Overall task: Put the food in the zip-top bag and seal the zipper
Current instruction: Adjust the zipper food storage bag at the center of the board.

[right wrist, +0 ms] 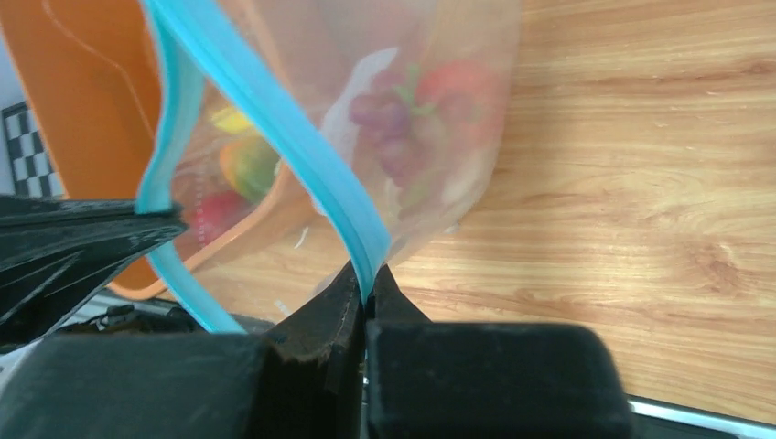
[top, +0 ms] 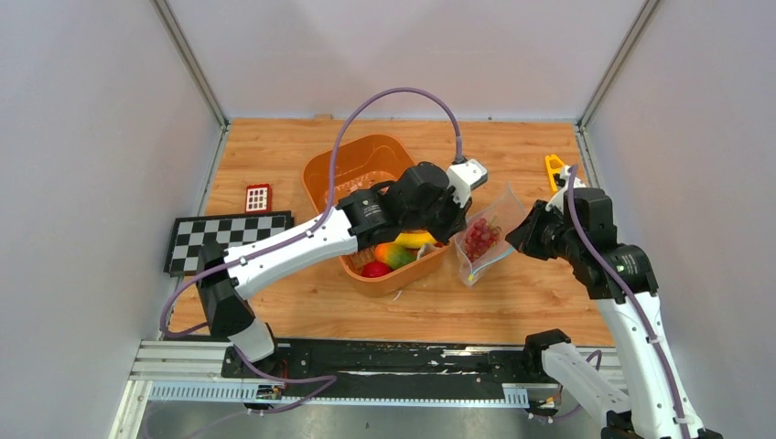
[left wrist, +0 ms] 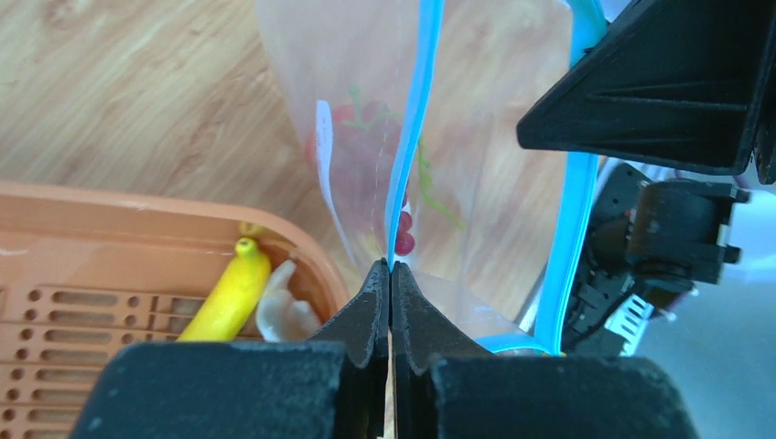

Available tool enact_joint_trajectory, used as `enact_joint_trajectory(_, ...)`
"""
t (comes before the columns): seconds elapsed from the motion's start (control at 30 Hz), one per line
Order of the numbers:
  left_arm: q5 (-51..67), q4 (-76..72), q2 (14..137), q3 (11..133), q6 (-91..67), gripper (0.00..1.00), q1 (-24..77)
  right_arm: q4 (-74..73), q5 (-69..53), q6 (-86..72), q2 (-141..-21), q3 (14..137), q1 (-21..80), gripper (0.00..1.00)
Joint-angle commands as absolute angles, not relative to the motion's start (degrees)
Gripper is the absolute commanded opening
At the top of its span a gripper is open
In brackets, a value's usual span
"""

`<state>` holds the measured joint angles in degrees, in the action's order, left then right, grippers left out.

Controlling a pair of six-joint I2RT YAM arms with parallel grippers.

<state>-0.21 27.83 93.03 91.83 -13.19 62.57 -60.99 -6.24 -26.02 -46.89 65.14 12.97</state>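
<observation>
The clear zip-top bag hangs open between my two grippers, just right of the orange basket. Red grapes lie inside it. My left gripper is shut on one side of the teal zipper. Pinching the opposite zipper strip is my right gripper, also shut. More food sits in the basket: a yellow banana, a white garlic-like piece, an orange-green piece and a red fruit. The left arm reaches over the basket.
A small red grid block and a checkerboard mat lie at the left of the wooden table. A yellow-orange object stands at the back right corner. Grey walls close in both sides.
</observation>
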Motion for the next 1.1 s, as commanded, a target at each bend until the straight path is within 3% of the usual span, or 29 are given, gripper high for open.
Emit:
enact_joint_trajectory(0.0, 7.1, 28.2, 91.6, 95.4, -13.2, 0.00, 63.3, -56.8, -13.0, -25.0, -41.6, 66.3, 12.8, 0.01)
enact_joint_trajectory(0.23, 1.9, 29.3, 94.6, 91.5, -15.2, 0.01, 60.4, -57.2, -6.5, -25.4, -45.7, 62.3, 12.8, 0.00)
enact_joint_trajectory(0.4, -2.8, 28.8, 92.9, 87.9, -14.3, 0.68, 59.7, -50.5, -9.7, -27.4, -45.0, 56.9, 12.8, 0.00)
enact_joint_trajectory(0.6, -3.8, 25.8, 85.4, 83.0, -12.5, 0.99, 58.1, -46.6, -13.3, -28.0, -46.0, 54.5, 12.8, 0.00)
enact_joint_trajectory(0.87, -6.2, 23.7, 77.4, 72.0, -13.7, 1.00, 48.7, -41.7, -14.1, -27.8, -42.3, 50.9, 12.8, 0.00)
enact_joint_trajectory(1.07, 1.7, 20.8, 80.7, 64.9, -14.5, 1.00, 41.7, -37.6, -12.7, -28.5, -39.8, 46.9, 12.8, 0.00)
